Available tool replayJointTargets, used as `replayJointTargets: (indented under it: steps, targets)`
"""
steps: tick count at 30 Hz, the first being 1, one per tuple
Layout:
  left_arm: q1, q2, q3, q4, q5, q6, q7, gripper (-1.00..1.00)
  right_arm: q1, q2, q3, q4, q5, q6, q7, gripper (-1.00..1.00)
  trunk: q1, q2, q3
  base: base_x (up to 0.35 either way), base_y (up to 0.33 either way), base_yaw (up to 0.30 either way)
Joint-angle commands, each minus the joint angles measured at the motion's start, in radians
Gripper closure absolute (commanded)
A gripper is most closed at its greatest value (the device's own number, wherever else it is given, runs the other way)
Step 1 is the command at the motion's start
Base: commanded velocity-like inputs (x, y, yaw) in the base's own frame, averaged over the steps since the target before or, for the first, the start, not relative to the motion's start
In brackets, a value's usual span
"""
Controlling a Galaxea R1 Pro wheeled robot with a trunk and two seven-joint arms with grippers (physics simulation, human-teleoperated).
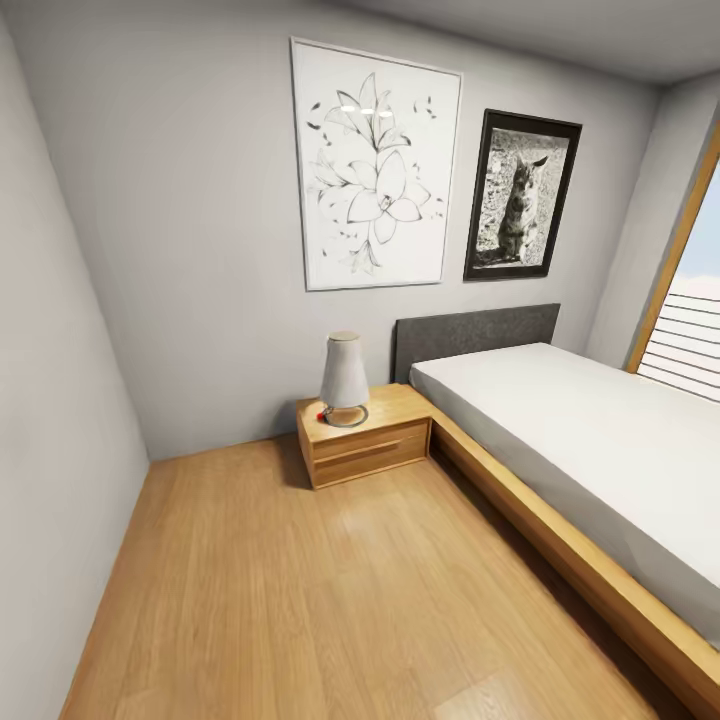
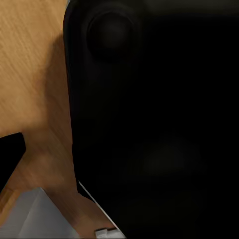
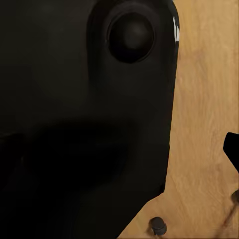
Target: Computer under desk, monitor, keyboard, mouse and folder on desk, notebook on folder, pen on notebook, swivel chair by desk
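Observation:
I face a bedroom corner in the head view, with a bed [image 1: 580, 430], a wooden nightstand [image 1: 365, 440] and a grey lamp [image 1: 343, 375] standing on it. In the left wrist view, my own black body [image 2: 159, 124] hangs over the wood floor [image 2: 30, 74], and a dark wedge that may be a fingertip [image 2: 7, 154] sits at the frame's edge. The right wrist view likewise looks along black body panels [image 3: 74, 124] to the floor [image 3: 204, 124], with a similar dark wedge [image 3: 232, 149] at its edge.
Open wood floor [image 1: 330, 600] lies between me, the nightstand and the bed frame. A grey wall [image 1: 60, 450] runs close on the left. A flower print [image 1: 375, 165] and a cat photo [image 1: 520, 195] hang ahead. A window [image 1: 690, 340] is at the right.

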Motion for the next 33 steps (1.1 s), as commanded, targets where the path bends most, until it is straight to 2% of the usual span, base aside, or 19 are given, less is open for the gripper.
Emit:
replayJointTargets:
  steps: [1, 5, 9, 24, 29, 30, 32, 33]
  targets:
    - [0.006, -0.006, 0.006, -0.006, 0.006, -0.006, -0.005, -1.00, -0.006, 0.006, -0.003, 0.002, 0.006, -0.006, -0.006, -1.00, 0.000, 0.000, 0.000, 0.000, 0.000, 0.000]
    - [0.008, -0.026, 0.006, -0.025, 0.000, -0.028, -0.003, -1.00, -0.029, 0.027, 0.000, -0.004, 0.008, -0.028, -0.018, -1.00, -0.011, 0.021, 0.009, 0.000, 0.000, 0.000]
    - [0.008, -0.019, -0.009, -0.039, -0.004, -0.005, 0.002, -1.00, -0.052, 0.019, 0.001, -0.013, -0.008, -0.028, -0.004, -1.00, -0.027, 0.049, 0.021, 0.000, 0.000, 0.000]
    - [0.008, -0.013, -0.010, -0.080, -0.005, 0.002, 0.002, -1.00, -0.056, 0.017, 0.002, -0.012, -0.009, -0.112, -0.002, -1.00, -0.084, 0.154, 0.068, 0.000, 0.000, 0.000]
    - [0.008, 0.012, -0.008, -0.109, -0.002, 0.003, 0.002, -1.00, -0.057, 0.017, 0.000, -0.014, -0.010, -0.130, -0.002, -1.00, -0.103, 0.189, 0.084, 0.000, 0.000, 0.000]
    - [0.008, 0.022, -0.008, -0.209, -0.002, 0.003, 0.002, -1.00, -0.057, 0.016, -0.001, -0.015, -0.011, -0.132, -0.002, -1.00, -0.107, 0.196, 0.087, 0.000, 0.000, 0.000]
    - [0.008, 0.026, -0.007, -0.274, -0.002, 0.004, 0.004, -1.00, -0.057, 0.017, -0.002, -0.035, -0.012, -0.165, -0.003, -1.00, -0.115, 0.210, 0.094, 0.000, 0.000, 0.000]
    - [0.008, 0.028, -0.007, -0.318, -0.002, 0.004, 0.006, -1.00, -0.057, 0.017, -0.003, -0.062, -0.012, -0.225, -0.003, -1.00, -0.119, 0.217, 0.097, 0.000, 0.000, 0.000]
